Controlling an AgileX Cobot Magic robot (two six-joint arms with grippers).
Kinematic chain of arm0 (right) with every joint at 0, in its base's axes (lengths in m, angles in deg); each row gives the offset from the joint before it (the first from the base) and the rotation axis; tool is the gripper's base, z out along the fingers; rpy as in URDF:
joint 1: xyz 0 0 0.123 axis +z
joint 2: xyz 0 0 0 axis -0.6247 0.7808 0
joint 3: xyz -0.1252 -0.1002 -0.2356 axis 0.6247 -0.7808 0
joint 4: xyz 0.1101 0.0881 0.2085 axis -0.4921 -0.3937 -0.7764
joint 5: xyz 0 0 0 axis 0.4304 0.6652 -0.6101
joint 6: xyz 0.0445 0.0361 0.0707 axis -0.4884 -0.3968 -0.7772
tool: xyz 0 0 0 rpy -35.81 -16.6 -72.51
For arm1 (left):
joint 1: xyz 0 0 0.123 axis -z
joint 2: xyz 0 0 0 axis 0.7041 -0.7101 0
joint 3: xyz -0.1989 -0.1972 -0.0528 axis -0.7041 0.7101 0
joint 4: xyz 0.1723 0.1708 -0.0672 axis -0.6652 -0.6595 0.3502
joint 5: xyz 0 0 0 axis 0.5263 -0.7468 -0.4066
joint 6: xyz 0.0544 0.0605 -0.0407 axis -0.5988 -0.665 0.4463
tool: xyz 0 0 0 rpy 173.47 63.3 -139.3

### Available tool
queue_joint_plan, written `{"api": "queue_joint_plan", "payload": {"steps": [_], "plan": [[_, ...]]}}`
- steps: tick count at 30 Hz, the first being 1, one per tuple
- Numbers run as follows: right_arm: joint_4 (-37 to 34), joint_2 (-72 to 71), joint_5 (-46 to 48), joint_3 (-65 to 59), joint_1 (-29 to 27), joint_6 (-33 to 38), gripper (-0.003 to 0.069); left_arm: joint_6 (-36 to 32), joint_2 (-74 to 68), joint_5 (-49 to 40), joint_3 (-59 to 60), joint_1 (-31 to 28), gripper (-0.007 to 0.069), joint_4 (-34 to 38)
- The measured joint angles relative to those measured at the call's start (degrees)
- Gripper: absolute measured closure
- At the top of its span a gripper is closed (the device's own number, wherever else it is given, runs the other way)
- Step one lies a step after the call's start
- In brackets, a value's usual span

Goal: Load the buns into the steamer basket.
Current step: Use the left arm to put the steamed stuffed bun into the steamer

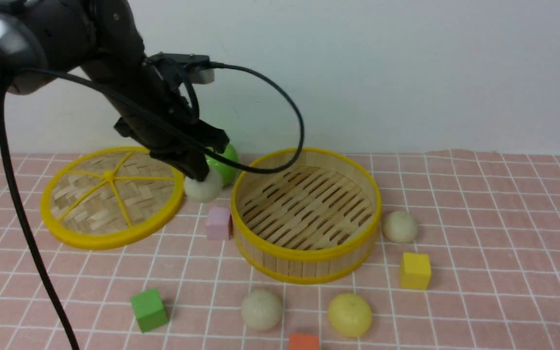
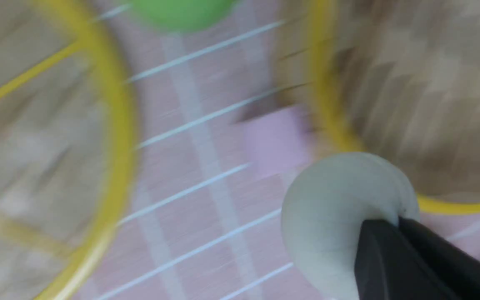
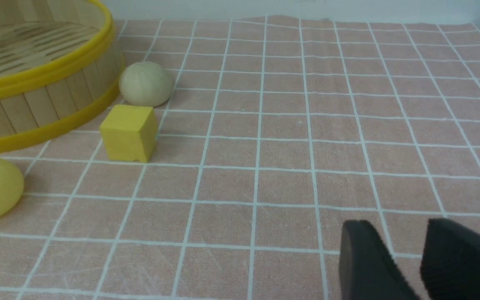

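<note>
My left gripper (image 1: pixel 201 176) is shut on a cream-white bun (image 1: pixel 203 188), held well above the table between the woven lid and the steamer basket (image 1: pixel 304 253), just in front of the apple. In the left wrist view the dark fingers (image 2: pixel 394 258) pinch that bun (image 2: pixel 331 216) beside the basket's yellow rim (image 2: pixel 327 104). The basket holds nothing. A cream bun (image 1: pixel 399 226) lies right of the basket, another (image 1: pixel 261 309) and the pale yellow bun (image 1: pixel 349 314) lie in front of it. My right gripper (image 3: pixel 402 233) is open and empty over bare cloth; it does not show in the front view.
The green apple (image 1: pixel 226 163) sits behind the held bun. The woven lid (image 1: pixel 112 197) lies at the left. A pink cube (image 1: pixel 218 223) touches the basket's left side. A yellow cube (image 1: pixel 415 270), a green cube (image 1: pixel 148 309) and an orange cube (image 1: pixel 304 341) lie in front.
</note>
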Motion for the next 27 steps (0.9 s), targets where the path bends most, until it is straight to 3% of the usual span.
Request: {"api": "queue_joint_plan", "payload": {"steps": [3, 7, 17, 19, 23, 25, 27], "plan": [[0.00, 0.00, 0.00, 0.00, 0.00, 0.00, 0.0421, -1.00, -0.25, 2.95, 0.00, 3.92, 0.0638, 0.65], [0.00, 0.00, 0.00, 0.00, 0.00, 0.00, 0.0421, -1.28, -2.26, 10.85, 0.00, 8.21, 0.0638, -3.78], [0.00, 0.00, 0.00, 0.00, 0.00, 0.00, 0.0421, 4.04, -9.39, 20.79, 0.00, 8.76, 0.0611, -12.34], [0.00, 0.00, 0.00, 0.00, 0.00, 0.00, 0.0421, 4.17, -10.12, 21.39, 0.00, 8.76, 0.0585, -12.98], [0.00, 0.00, 0.00, 0.00, 0.00, 0.00, 0.0421, 5.65, -11.84, 21.56, 0.00, 8.76, 0.0456, -16.30], [0.00, 0.00, 0.00, 0.00, 0.00, 0.00, 0.0421, 9.16, -11.06, 21.49, 0.00, 8.76, 0.0356, -17.00], [0.00, 0.00, 0.00, 0.00, 0.00, 0.00, 0.0421, 12.28, -9.18, 20.58, 0.00, 8.83, 0.0302, -16.71]]}}
